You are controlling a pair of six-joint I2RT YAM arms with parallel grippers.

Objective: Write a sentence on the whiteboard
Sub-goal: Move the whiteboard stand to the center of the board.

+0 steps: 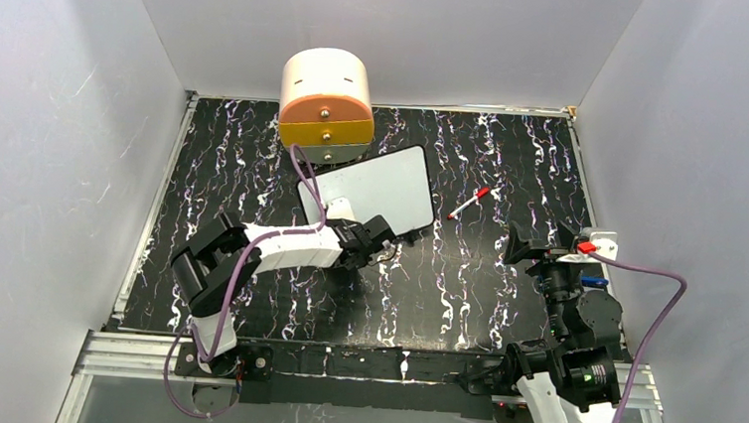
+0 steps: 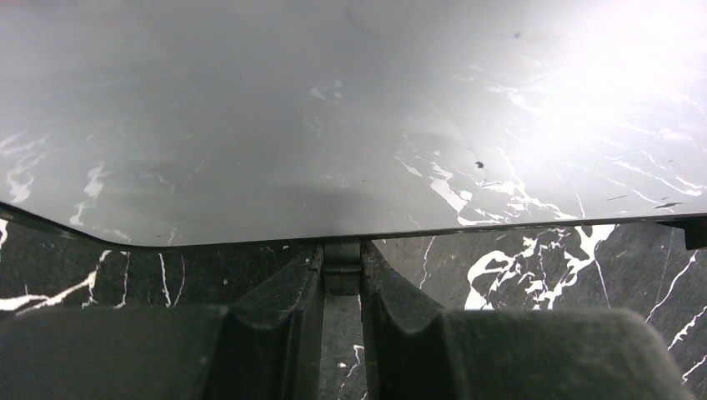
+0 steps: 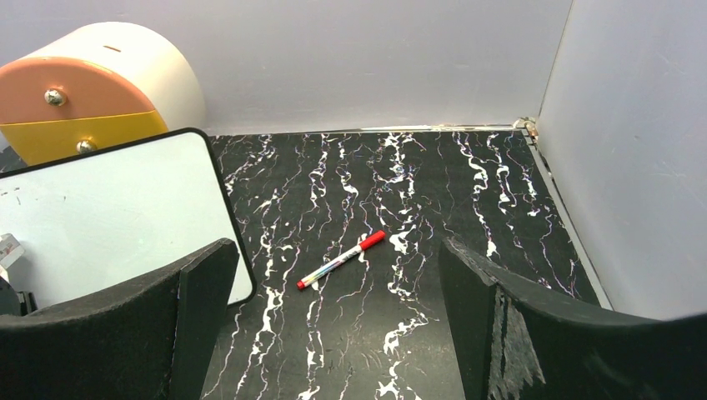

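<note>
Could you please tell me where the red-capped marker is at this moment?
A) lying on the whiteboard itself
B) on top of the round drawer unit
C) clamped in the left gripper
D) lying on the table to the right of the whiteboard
D: the marker lies flat on the table, to the right of the whiteboard and clear of its rim.

readable text: none | flat white whiteboard with thin black rim [image 3: 117, 212]: only a few faint specks near its left edge, no legible lettering | red-capped white marker pen [image 3: 341, 260]: coloured print on barrel, too small to read
</note>
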